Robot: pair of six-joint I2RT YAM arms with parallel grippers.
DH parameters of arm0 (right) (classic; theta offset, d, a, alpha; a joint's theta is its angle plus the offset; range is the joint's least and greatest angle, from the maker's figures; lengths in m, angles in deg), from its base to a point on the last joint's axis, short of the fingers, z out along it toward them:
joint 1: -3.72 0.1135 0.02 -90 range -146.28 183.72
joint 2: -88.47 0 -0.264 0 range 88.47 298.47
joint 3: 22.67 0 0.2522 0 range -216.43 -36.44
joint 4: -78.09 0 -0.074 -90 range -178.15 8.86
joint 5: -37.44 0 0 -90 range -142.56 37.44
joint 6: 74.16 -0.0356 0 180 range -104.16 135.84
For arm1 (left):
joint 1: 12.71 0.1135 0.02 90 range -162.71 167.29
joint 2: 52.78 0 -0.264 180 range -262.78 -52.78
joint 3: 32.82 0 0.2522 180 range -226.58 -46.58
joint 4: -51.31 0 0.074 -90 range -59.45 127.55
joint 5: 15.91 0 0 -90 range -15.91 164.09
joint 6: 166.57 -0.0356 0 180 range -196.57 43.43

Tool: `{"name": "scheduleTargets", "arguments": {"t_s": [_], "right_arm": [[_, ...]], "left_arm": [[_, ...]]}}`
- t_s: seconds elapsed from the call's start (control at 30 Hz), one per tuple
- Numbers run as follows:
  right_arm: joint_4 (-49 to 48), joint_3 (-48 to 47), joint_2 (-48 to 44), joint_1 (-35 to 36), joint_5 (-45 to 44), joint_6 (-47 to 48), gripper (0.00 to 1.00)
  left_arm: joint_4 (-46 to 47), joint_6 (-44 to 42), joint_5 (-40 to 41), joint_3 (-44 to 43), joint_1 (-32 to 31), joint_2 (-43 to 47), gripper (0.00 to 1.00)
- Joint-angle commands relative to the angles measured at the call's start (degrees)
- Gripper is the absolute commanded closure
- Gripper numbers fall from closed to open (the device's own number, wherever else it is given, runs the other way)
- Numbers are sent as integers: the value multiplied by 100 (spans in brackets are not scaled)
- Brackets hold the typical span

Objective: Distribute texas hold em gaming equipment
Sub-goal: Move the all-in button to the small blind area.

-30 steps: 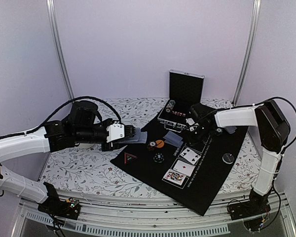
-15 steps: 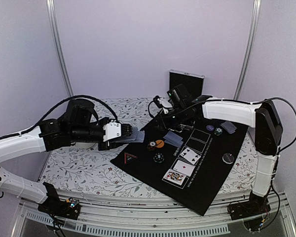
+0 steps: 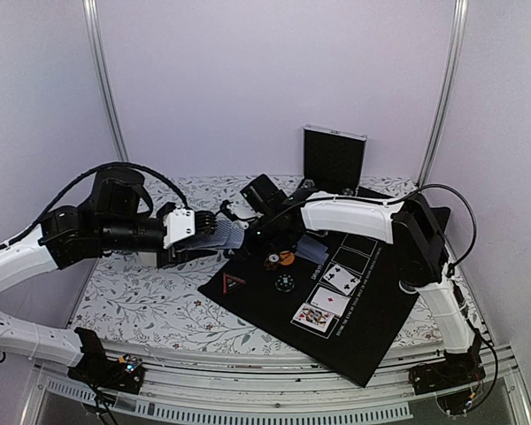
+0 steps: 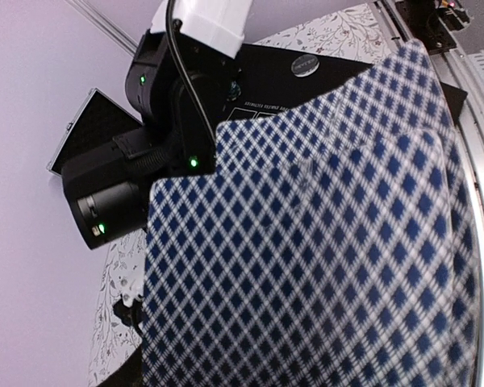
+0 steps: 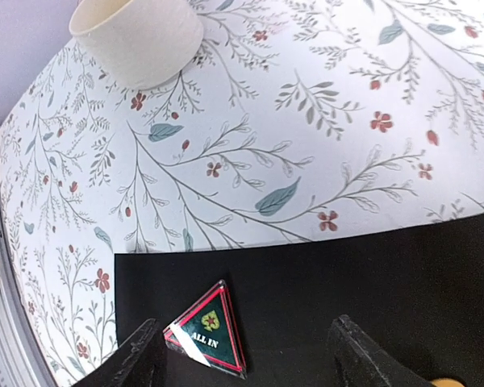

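Observation:
My left gripper (image 3: pixel 209 232) is part open around a fanned stack of playing cards (image 3: pixel 229 237) and holds it above the table's left side. Their blue diamond backs (image 4: pixel 306 266) fill the left wrist view and hide the fingers. My right gripper (image 3: pixel 246 227) stands open just right of that stack, over the left corner of the black mat (image 3: pixel 372 336). Nothing is between its fingers (image 5: pixel 141 355). Three face-up cards (image 3: pixel 329 301) lie in a row on the mat. An orange disc (image 3: pixel 286 258), striped chips (image 3: pixel 285 282) and face-down cards (image 3: pixel 311 250) lie near them.
A triangular "ALL IN" marker (image 5: pixel 210 334) lies on the mat below the right gripper. A cream cup (image 5: pixel 137 36) stands on the floral tablecloth (image 5: pixel 306 121) beyond it. An open black case (image 3: pixel 334 159) stands at the back of the table.
The right arm swung from the mat's right side across to the left, up to the held cards, and its jaws opened. The left arm drew back slightly, still gripping the cards.

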Motion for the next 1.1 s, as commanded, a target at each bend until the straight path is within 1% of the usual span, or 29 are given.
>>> {"name": "scheduleTargets", "arguments": {"t_s": [0.0, 0.1, 0.23, 0.3, 0.43, 0.53, 0.63, 0.73, 0.83, 0.9, 1.0, 1.07], "right_arm": [[585, -677, 727, 301, -287, 176, 27], [829, -1038, 918, 464, -495, 364, 24], [831, -1070, 1004, 507, -564, 340, 23], [850, -1070, 1069, 552, -635, 375, 18], [982, -1068, 1169, 749, -611, 468, 17], [1121, -991, 1186, 953, -922, 587, 17], [1289, -878, 1197, 1026, -1344, 593, 17], [1301, -676, 1131, 1031, -1551, 593, 19], [1263, -573, 1116, 1037, -1655, 593, 21], [1274, -586, 1155, 1033, -1670, 763, 24], [1362, -567, 1125, 1035, -1569, 715, 29], [1429, -538, 1084, 1036, -1653, 693, 30]], "left_arm": [[-528, 156, -49, -367, -88, 127, 51], [-744, 183, -39, -523, -91, 197, 51], [-1070, 232, 4, -771, -101, 154, 51], [-1189, 303, 21, -879, -96, 123, 51], [-1318, 382, 36, -1006, -105, 152, 51], [-1435, 401, 41, -1102, -108, 175, 51], [-1472, 450, 39, -1193, -112, 176, 51], [-1550, 410, 7, -1271, -105, 150, 51], [-1633, 313, 59, -1287, -107, 114, 51], [-1640, 262, 80, -1286, -105, 88, 51], [-1679, 186, 95, -1292, -112, 64, 51], [-1672, 144, 102, -1265, -110, 66, 51]]}}
